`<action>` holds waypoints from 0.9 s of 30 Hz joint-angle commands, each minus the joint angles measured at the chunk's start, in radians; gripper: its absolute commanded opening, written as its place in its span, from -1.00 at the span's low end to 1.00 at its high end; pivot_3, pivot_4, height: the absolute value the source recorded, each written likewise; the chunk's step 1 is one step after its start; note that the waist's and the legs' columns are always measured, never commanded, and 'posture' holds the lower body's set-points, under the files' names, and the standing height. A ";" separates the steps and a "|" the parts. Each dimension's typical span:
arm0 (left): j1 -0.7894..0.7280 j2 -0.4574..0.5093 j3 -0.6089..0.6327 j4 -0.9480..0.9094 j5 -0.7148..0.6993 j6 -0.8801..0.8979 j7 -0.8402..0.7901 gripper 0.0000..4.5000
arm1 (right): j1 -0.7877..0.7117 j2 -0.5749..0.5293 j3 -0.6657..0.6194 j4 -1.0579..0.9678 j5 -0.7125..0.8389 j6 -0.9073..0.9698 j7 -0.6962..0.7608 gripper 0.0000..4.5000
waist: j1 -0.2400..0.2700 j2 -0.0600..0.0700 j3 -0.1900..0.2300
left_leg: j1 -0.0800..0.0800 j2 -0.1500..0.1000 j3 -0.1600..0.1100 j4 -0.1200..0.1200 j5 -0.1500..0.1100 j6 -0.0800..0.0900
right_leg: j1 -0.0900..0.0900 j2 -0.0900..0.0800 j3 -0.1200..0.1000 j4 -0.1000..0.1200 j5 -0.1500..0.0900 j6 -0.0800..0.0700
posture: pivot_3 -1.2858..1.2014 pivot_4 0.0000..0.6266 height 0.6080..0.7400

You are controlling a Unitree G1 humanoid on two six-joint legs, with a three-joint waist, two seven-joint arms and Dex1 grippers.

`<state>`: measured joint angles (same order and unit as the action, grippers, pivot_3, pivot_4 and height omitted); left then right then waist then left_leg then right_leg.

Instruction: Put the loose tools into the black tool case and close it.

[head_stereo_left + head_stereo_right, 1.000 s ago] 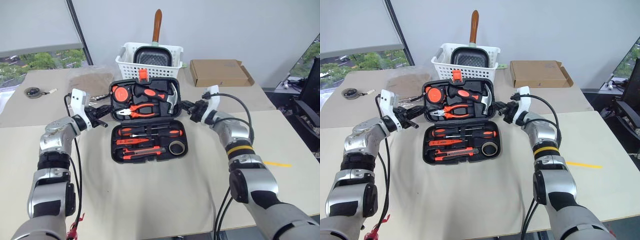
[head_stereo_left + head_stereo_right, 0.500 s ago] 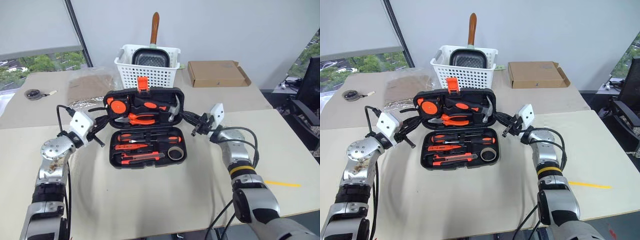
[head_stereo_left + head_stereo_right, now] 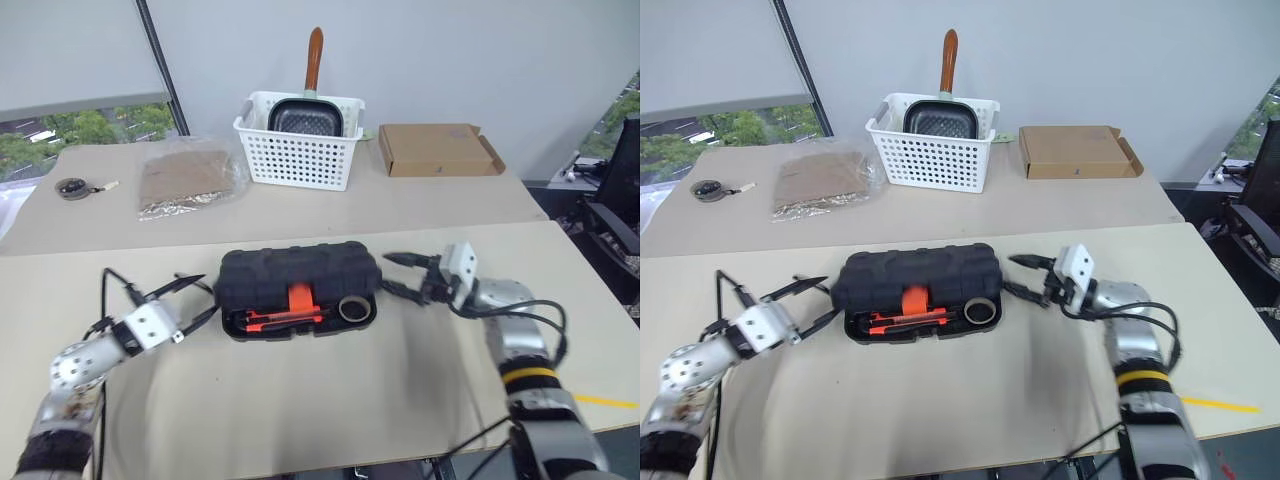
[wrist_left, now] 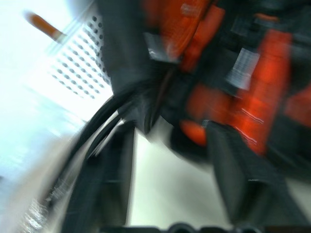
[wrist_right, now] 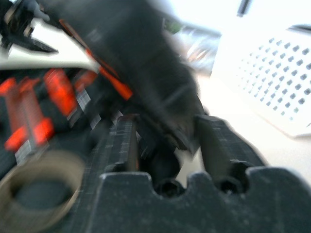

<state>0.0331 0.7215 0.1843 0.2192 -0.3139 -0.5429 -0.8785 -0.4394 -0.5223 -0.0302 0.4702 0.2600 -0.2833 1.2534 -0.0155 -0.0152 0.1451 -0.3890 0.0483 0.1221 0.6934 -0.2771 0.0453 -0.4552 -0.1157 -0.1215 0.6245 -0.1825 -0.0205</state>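
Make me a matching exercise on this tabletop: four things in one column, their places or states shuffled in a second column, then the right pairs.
Things:
1. black tool case
2. grey tape roll
3. white slotted basket
4. cardboard box

Places or states:
A. flat on the far table, to the right of the basket
B. lid lowered most of the way, front edge not shut
C. holds a dark pan with a brown handle that sticks up
D. seen in the gap under the lid, at the case's right end

Pairs: 1-B, 2-D, 3-C, 4-A
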 commanded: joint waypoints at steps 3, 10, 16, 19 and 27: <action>0.196 0.046 0.231 -0.068 -0.322 0.363 -0.058 0.97 | 0.175 -0.203 0.010 -0.225 0.056 0.166 0.150 0.65 | 0.006 0.001 0.000 | 0.002 0.000 -0.001 0.001 -0.001 0.001 | 0.001 -0.002 0.000 0.000 -0.003 0.004 | 0.03 -0.52 0.39; -0.084 0.013 0.178 -0.021 -0.244 0.413 -0.002 0.97 | 0.281 -0.208 0.132 -0.617 0.133 0.438 0.117 0.65 | 0.036 -0.001 0.002 | 0.005 0.004 -0.004 0.002 -0.001 -0.013 | 0.003 0.001 -0.005 0.000 -0.008 -0.001 | 0.03 -0.52 0.39; -0.412 -0.075 0.045 -0.018 -0.226 0.503 -0.032 0.97 | 0.157 -0.022 0.219 -0.524 0.031 0.440 -0.085 0.65 | 0.053 -0.005 0.001 | 0.002 0.003 -0.004 0.002 0.009 -0.013 | 0.003 0.004 -0.004 0.000 -0.002 0.007 | 0.03 -0.52 0.39; -0.524 -0.140 -0.025 0.025 -0.218 0.566 -0.049 0.97 | 0.075 0.045 0.223 -0.390 -0.044 0.369 -0.177 0.65 | 0.044 -0.008 -0.001 | 0.001 0.000 -0.001 0.003 0.012 -0.007 | 0.002 0.003 0.000 0.000 0.004 0.005 | 0.03 -0.52 0.39; -0.673 -0.302 -0.194 0.211 -0.071 0.569 -0.079 0.97 | -0.220 0.205 0.158 0.094 -0.165 0.117 -0.472 0.65 | 0.012 -0.009 -0.001 | -0.001 -0.002 0.000 0.001 0.017 -0.007 | 0.000 0.006 0.000 0.000 0.006 0.003 | 0.03 -0.52 0.39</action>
<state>-0.6037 0.4214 0.0003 0.4003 -0.4282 0.0642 -0.9536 -0.6035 -0.3308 0.1731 0.5055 0.1079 -0.0954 0.8543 -0.0040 -0.0246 0.1442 -0.3902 0.0467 0.1216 0.6945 -0.2597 0.0386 -0.4549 -0.1091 -0.1215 0.6244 -0.1769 -0.0176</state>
